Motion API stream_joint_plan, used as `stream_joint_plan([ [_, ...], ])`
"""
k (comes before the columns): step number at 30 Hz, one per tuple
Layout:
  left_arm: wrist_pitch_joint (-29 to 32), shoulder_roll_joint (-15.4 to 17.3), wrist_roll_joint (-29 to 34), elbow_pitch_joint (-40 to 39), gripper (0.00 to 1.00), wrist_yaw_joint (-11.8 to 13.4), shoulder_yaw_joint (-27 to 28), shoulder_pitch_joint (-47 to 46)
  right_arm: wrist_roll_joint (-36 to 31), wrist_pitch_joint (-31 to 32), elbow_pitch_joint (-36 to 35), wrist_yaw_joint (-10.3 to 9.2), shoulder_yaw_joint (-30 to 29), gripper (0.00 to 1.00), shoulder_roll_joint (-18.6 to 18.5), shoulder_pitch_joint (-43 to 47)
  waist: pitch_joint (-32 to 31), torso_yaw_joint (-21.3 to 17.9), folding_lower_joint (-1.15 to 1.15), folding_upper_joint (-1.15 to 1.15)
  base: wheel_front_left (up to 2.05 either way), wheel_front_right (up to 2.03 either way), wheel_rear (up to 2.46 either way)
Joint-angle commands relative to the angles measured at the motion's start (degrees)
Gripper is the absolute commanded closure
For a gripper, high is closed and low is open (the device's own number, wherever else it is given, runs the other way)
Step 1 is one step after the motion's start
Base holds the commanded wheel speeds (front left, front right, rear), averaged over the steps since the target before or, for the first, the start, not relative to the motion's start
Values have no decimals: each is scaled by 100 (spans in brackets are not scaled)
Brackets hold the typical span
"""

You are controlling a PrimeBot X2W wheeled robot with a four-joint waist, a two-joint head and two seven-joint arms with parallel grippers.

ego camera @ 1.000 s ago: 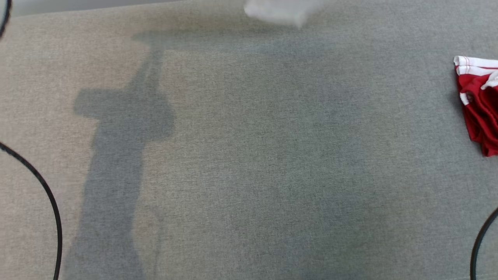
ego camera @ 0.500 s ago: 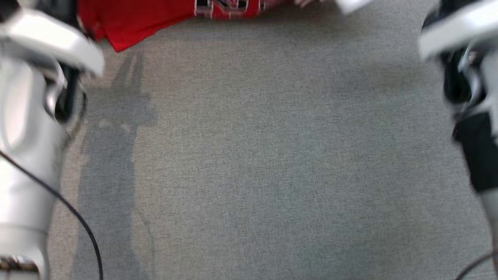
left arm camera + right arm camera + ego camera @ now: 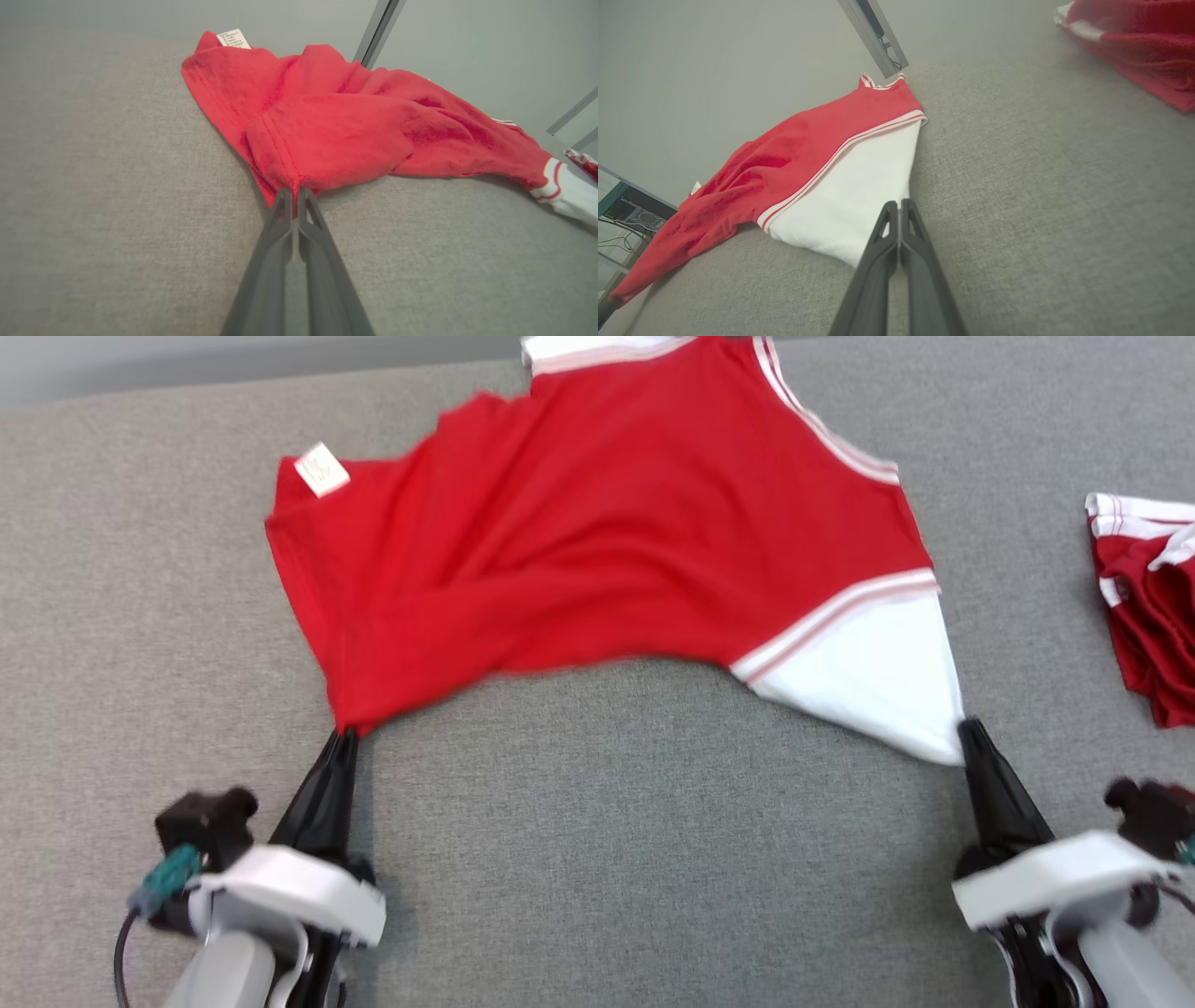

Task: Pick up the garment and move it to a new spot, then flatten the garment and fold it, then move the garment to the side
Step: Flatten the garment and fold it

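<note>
The garment (image 3: 597, 541) is a red shirt with white panels and striped trim, spread across the far half of the grey padded table (image 3: 597, 859). My left gripper (image 3: 344, 735) is shut on its near red corner (image 3: 295, 189). My right gripper (image 3: 966, 728) is shut on the near white corner (image 3: 878, 224). The cloth sags into a curve between the two held corners. A white label (image 3: 322, 469) sticks up at the far left corner. In the left wrist view the red fabric (image 3: 336, 135) bunches in folds just past my fingertips.
A second red and white garment (image 3: 1148, 607) lies crumpled at the table's right edge, also at the top right of the right wrist view (image 3: 1139, 42). A grey metal post (image 3: 873, 32) stands behind the table. Bare grey cloth lies in front of the shirt.
The head camera has barely moved between frames. The shirt, earlier just a strip at the top edge, now lies spread on the table with both grippers holding its near corners.
</note>
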Motion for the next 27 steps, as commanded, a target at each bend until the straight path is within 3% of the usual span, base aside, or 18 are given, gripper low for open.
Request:
stream_joint_plan([
  [1, 6, 89, -39, -107, 100, 64, 40, 103, -11, -7, -99, 0, -87, 100, -66, 136, -106, 34, 0, 0, 0, 0, 0],
  [7, 439, 516, 10, -1190, 100, 390, 106, 1046, -212, 458, -1176, 0, -798, 100, 66, 1416, -427, 63, 0, 0, 0, 0, 0],
  [15, 1517, 1091, 124, -3002, 100, 1062, 133, 2237, -710, 1994, -2771, 0, -1977, 100, 644, 2959, -753, 6, 0, 0, 0, 0, 0],
  [21, 1983, 1213, 107, -3910, 100, 1536, 173, 3030, -979, 3025, -3511, 0, -2500, 100, 993, 3707, -839, -23, 0, 0, 0, 0, 0],
  [27, 2119, 1276, 183, -4301, 100, 1704, 188, 3234, -951, 3330, -3815, -1, -2760, 100, 1040, 3759, -856, 9, 0, 0, 0, 0, 0],
])
